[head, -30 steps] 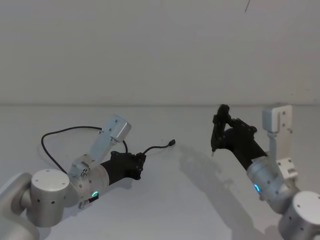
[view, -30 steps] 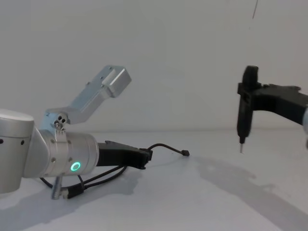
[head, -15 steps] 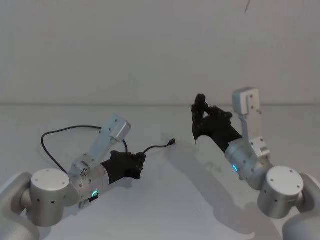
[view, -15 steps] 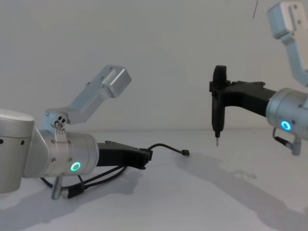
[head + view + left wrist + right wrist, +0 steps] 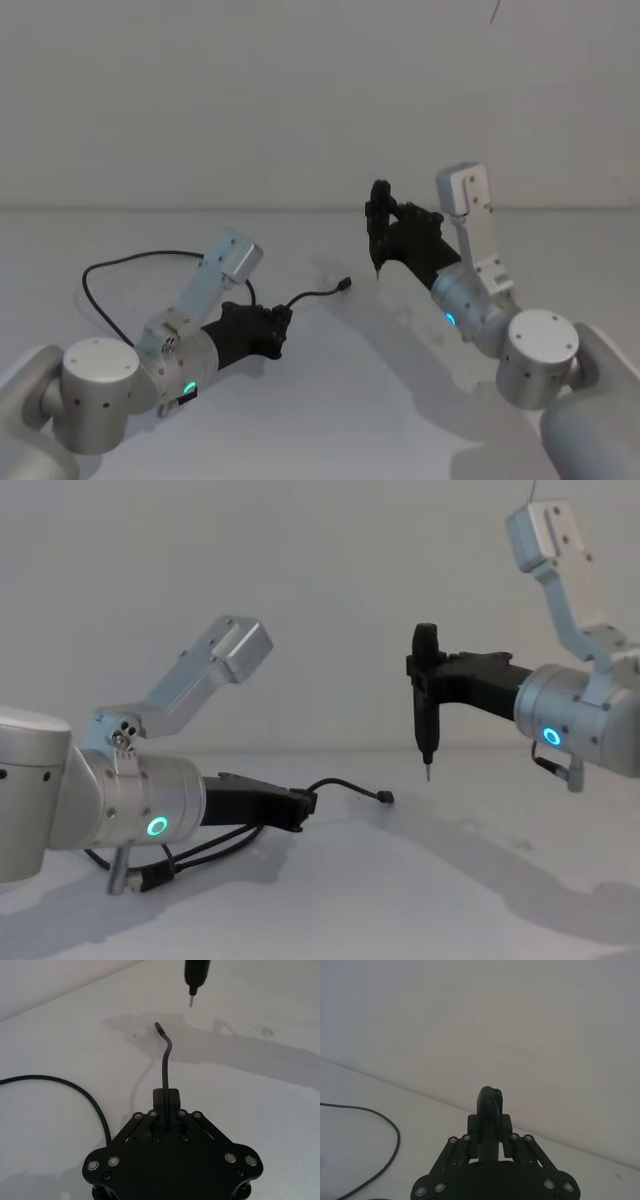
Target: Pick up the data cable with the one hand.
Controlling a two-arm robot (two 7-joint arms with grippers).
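A long loop of the data cable lies on the white worktop behind the left arm, seen from the head. The left hand lies low over the worktop, its fingers pinched narrowly on the cable a short way from one end. The left wrist view makes this plain: the cord runs out between the fingertips and curves off to its small plug, which is held up above the worktop. From the chest, two strands of cable trail under the left forearm. Farther right, the right hand is raised above the worktop and clamped on a dark stick held upright. Its thin silvery tip points down, near the plug but apart from it. The right wrist view shows the stick's rounded top between the closed fingers.
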